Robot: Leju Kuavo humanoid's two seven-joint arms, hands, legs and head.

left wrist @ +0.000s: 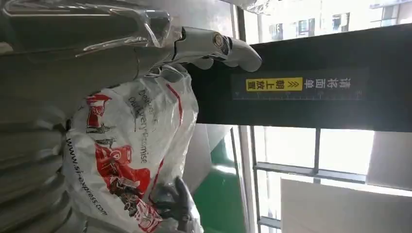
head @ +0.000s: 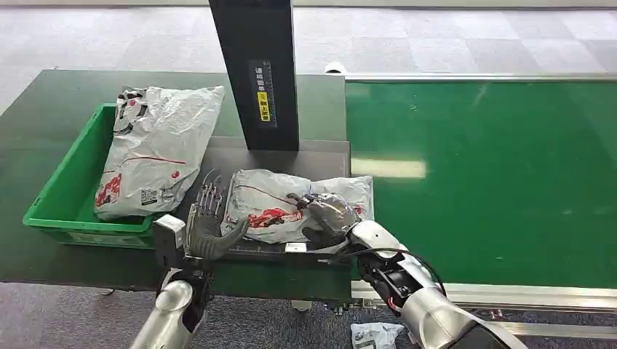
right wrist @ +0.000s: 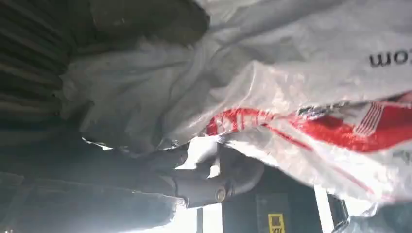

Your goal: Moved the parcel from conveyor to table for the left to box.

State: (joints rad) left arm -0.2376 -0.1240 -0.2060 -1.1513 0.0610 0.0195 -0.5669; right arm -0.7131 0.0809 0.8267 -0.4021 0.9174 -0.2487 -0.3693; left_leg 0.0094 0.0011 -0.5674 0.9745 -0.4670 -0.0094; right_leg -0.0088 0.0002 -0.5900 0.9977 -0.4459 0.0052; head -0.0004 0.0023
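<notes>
- The parcel (head: 280, 206), a white plastic mailing bag with red print, lies on the grey plate (head: 320, 156) at the near edge of the dark table (head: 51, 123), just in front of the black post (head: 256, 69) and beside the table's right edge, where the green conveyor (head: 480, 174) begins.
- The right hand (head: 327, 212) rests on the right part of the parcel with its fingers curled down over the bag; the right wrist view shows the bag's plastic (right wrist: 301, 82) pressed close against that hand, but it does not grip the parcel.
- The left hand (head: 207, 218) stands upright at the parcel's left end, fingers spread wide and pointing up, the thumb reaching toward the bag; it holds nothing.
- In the left wrist view the parcel (left wrist: 131, 160) lies right beside the left hand (left wrist: 204, 46).
- A green box (head: 69, 185) sits on the left part of the table, and a second white bag (head: 156, 149) lies in it, leaning over its far rim.
- Another small bag (head: 375, 336) lies on the floor below the table's near edge.
</notes>
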